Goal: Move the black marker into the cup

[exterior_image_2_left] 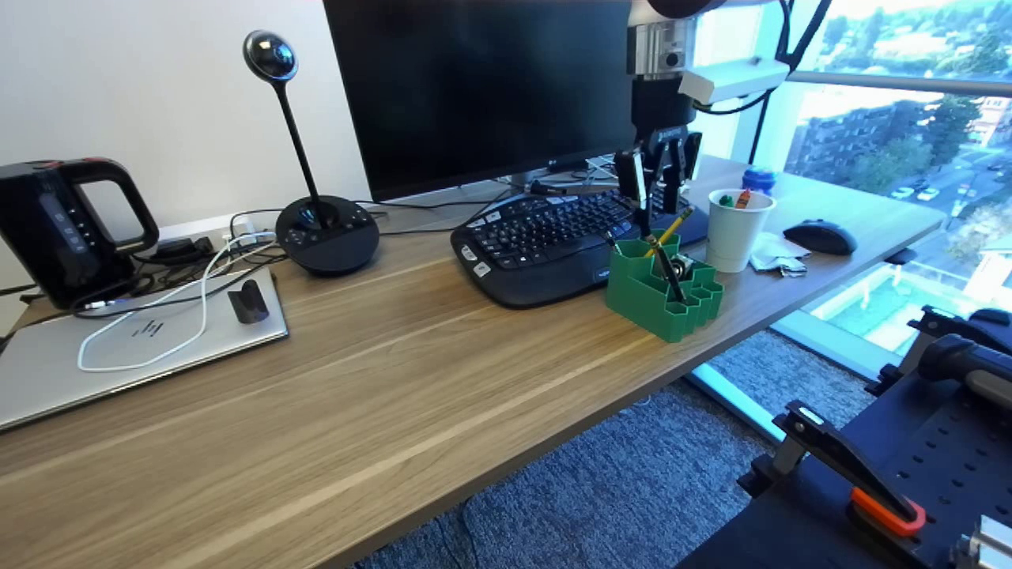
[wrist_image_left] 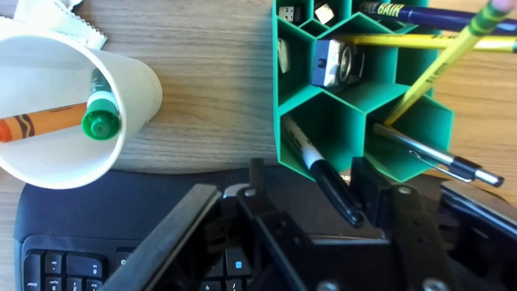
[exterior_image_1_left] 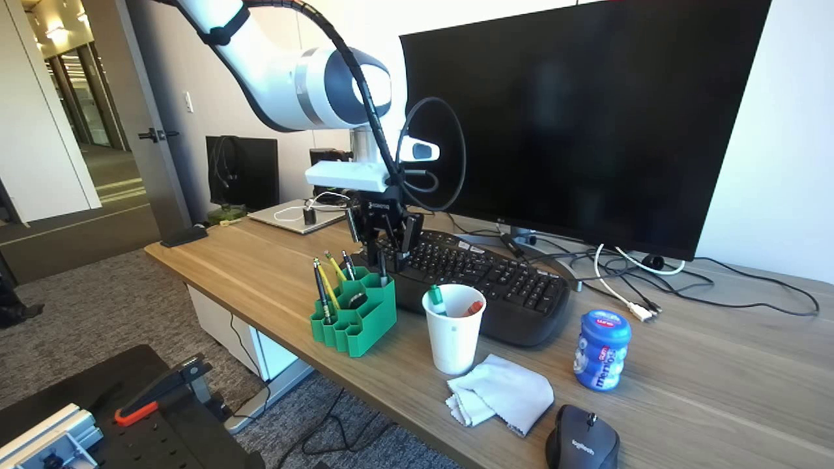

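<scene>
- One step is in hand, as I judge it: grasping the black marker [wrist_image_left: 325, 176]; the lift and the carry to the white cup [exterior_image_1_left: 454, 342] are yet to be done.
- My end effector [wrist_image_left: 309, 171] has its fingers parted wider than the marker's cap, one on each side. In the wrist view a plain gap shows between the cap and the finger on that view's left, so I take it I have hold of nothing.
- The marker leans in the green organizer [exterior_image_1_left: 376, 318], in the compartment at the corner nearest cup and keyboard [exterior_image_1_left: 505, 280]. Its white body is down inside; the black cap sticks out past the rim, tilted toward the other finger. Whether it touches that finger I cannot tell.
- The cup stands upright beside the organizer, apart from it, both toward the long edge of the table [exterior_image_1_left: 267, 260] away from the monitor [exterior_image_1_left: 573, 124]. It holds a green-capped marker [wrist_image_left: 101, 113] and an orange crayon [wrist_image_left: 56, 118].
- Next I should close evenly on the cap; since the marker leans, one finger will likely meet it first.
- Then lift straight until the body clears the compartment walls, cross to the cup, and release it white end down.
</scene>
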You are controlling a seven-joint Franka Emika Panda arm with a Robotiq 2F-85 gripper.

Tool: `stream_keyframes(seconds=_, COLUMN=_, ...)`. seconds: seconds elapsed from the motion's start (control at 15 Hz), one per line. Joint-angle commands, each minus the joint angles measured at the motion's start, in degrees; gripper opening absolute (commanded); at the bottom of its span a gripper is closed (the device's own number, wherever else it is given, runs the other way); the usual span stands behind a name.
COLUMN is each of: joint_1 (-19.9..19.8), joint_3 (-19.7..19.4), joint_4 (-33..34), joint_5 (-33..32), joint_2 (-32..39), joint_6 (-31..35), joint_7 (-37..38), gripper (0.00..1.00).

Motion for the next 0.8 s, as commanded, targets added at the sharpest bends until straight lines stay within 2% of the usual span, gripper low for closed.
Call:
stream_keyframes(seconds=0.0, joint_1=0.66, joint_3=-0.62, joint_4=0.64, joint_5=-0.96, joint_2=0.15, joint_6=-1.17, joint_7=0.57, gripper=0.45)
stream_keyframes(seconds=0.2, joint_1=0.61, joint_3=-0.57, joint_4=0.67, joint_5=-0.96, joint_2=0.21, joint_6=-1.31, joint_7=0.36, gripper=0.18)
stream_keyframes(seconds=0.27, joint_1=0.62, joint_3=-0.58, joint_4=0.67, joint_5=-0.98, joint_2=0.23, joint_6=-1.33, joint_7=0.37, gripper=0.04)
stream_keyframes(seconds=0.4, joint_1=0.59, joint_3=-0.54, joint_4=0.69, joint_5=-0.93, joint_2=0.22, joint_6=-1.41, joint_7=0.28, gripper=0.00)
stream_keyframes(seconds=0.47, joint_1=0.57, joint_3=-0.53, joint_4=0.68, joint_5=-0.92, joint_2=0.22, joint_6=-1.41, joint_7=0.25, gripper=0.04)
stream_keyframes(seconds=0.73, joint_1=0.50, joint_3=-0.45, joint_4=0.64, joint_5=-0.83, joint_2=0.10, joint_6=-1.42, joint_7=0.10, gripper=0.04)
